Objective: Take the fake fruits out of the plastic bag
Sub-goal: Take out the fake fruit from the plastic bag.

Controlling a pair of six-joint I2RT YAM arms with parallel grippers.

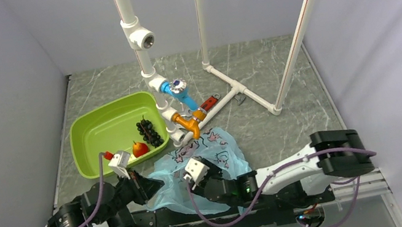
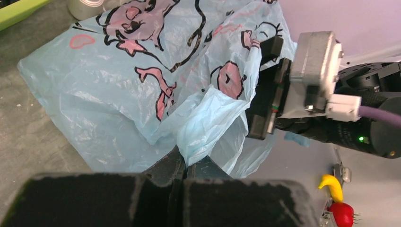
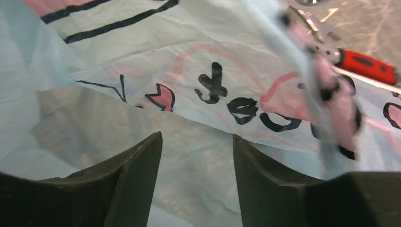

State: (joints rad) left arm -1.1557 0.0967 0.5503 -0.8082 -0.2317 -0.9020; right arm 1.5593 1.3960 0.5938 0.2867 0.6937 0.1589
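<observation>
The light-blue plastic bag lies crumpled at the near middle of the table. My left gripper is shut on a fold of the bag's near edge, as the left wrist view shows against the bag. My right gripper is open, its fingers spread over the bag's film and holding nothing. It shows in the left wrist view pressed against the bag. A dark bunch of grapes lies in the lime-green tub. The dark green oval fruit is hidden.
A red round fruit lies in the tub. A white PVC pipe frame with blue and orange fittings stands behind the bag. A red-handled tool lies beside it. Small yellow and red items sit at the near edge.
</observation>
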